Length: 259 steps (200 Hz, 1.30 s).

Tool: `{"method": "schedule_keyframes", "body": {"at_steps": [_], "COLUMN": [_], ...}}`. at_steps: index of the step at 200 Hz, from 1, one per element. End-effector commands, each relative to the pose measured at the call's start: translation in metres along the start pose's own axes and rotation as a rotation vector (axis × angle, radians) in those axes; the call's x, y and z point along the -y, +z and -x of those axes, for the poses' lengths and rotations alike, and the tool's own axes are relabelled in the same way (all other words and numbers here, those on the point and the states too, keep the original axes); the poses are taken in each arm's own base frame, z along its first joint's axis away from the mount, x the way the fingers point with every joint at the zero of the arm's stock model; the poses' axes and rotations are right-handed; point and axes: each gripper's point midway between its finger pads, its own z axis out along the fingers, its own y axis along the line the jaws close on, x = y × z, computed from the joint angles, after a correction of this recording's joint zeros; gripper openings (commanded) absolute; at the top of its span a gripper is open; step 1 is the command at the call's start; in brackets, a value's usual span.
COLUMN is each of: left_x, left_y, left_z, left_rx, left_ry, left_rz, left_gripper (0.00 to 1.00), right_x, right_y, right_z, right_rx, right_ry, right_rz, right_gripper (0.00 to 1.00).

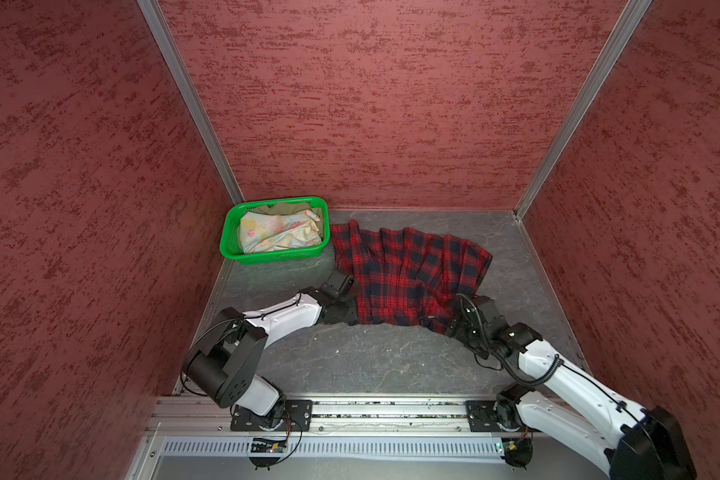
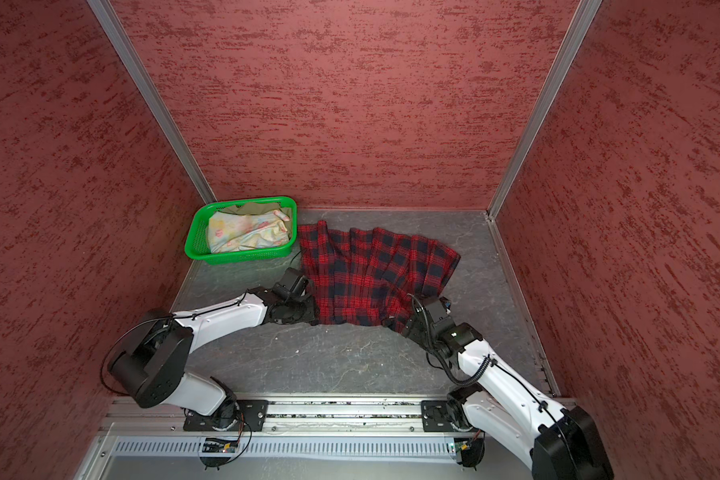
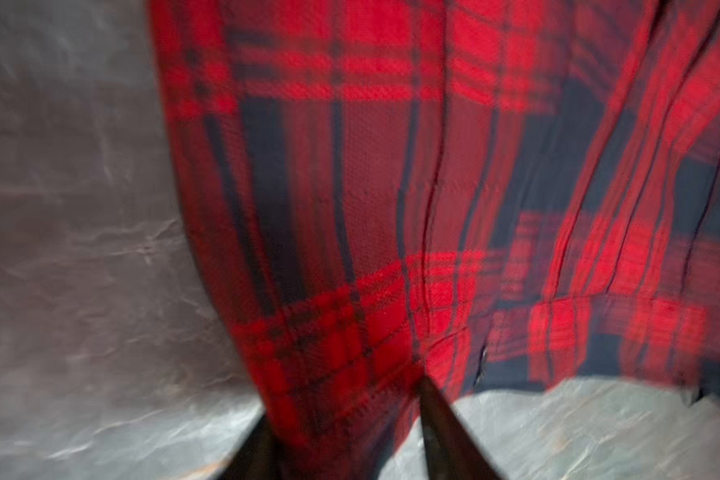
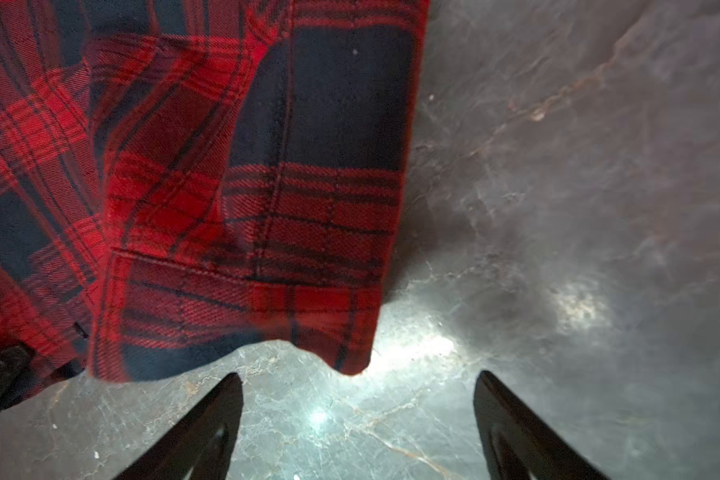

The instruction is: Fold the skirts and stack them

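Observation:
The red-and-navy plaid skirt lies spread on the grey tabletop, hem toward the back. My left gripper sits at its near left corner, and plaid cloth fills the gap between the two dark fingers. My right gripper stands open at the near right corner. The skirt's corner lies just ahead of the fingertips, with bare table between them. The floral pastel skirt lies crumpled in the basket. A strip of the olive-khaki skirt shows behind it.
The green perforated basket stands at the back left corner, close to the plaid skirt's far left edge. Red textured walls enclose the table on three sides. A metal rail carrying both arm bases runs along the front.

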Motion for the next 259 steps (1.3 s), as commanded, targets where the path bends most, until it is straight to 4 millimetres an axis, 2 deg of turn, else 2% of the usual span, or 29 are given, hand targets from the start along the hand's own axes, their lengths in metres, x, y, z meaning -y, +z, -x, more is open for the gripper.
{"method": "schedule_keyframes", "body": {"at_steps": [1,26,38,52,69,92,123,152,184,220,223,227,233,240,249,259], "left_x": [0.012,0.013,0.014,0.015,0.014,0.011,0.004,-0.001,-0.006,-0.018,-0.02,-0.02,-0.021,-0.021,-0.019,-0.016], "left_y": [0.003,0.0,-0.002,-0.004,-0.006,-0.009,-0.017,-0.024,-0.026,-0.019,-0.018,-0.017,-0.016,-0.015,-0.014,-0.012], "left_z": [0.012,0.018,0.019,0.02,0.023,0.027,0.033,0.038,0.03,0.009,0.007,0.005,0.002,-0.001,-0.006,-0.011], "left_rx": [0.022,0.03,0.028,0.027,0.032,0.039,0.055,0.063,0.044,0.007,0.002,-0.001,-0.006,-0.012,-0.019,-0.026], "left_ry": [-0.014,-0.019,-0.024,-0.022,-0.021,-0.028,-0.043,-0.053,-0.061,-0.091,-0.096,-0.097,-0.1,-0.106,-0.104,-0.097], "left_rz": [-0.091,-0.111,-0.122,-0.131,-0.128,-0.128,-0.121,-0.116,-0.108,-0.094,-0.091,-0.091,-0.092,-0.09,-0.094,-0.092], "left_gripper": [0.16,0.0,0.0,0.0,0.0,0.0,0.0,0.0,0.0,0.0,0.0,0.0,0.0,0.0,0.0,0.0], "right_x": [-0.02,-0.025,-0.023,-0.023,-0.02,-0.015,-0.012,0.001,0.019,0.021,0.021,0.02,0.018,0.015,0.012,0.009], "right_y": [0.002,0.008,0.012,0.012,0.006,-0.001,-0.015,-0.036,-0.034,-0.029,-0.029,-0.03,-0.031,-0.035,-0.041,-0.047], "right_z": [0.006,0.012,0.016,0.021,0.034,0.054,0.069,0.078,0.064,0.045,0.045,0.044,0.043,0.044,0.046,0.048], "right_rx": [0.022,0.046,0.056,0.072,0.13,0.177,0.21,0.229,0.17,0.111,0.109,0.108,0.105,0.104,0.119,0.138], "right_ry": [0.107,0.133,0.122,0.107,0.094,0.079,0.0,-0.046,-0.043,0.037,0.042,0.049,0.056,0.064,0.085,0.105], "right_rz": [0.125,0.198,0.193,0.195,0.178,0.165,0.097,-0.032,-0.104,-0.05,-0.048,-0.044,-0.031,-0.015,-0.001,0.024], "right_gripper": [0.83,0.74,0.69,0.57,0.29,0.0,0.0,0.0,0.0,0.0,0.04,0.16,0.39,0.57,0.73,0.86]}}
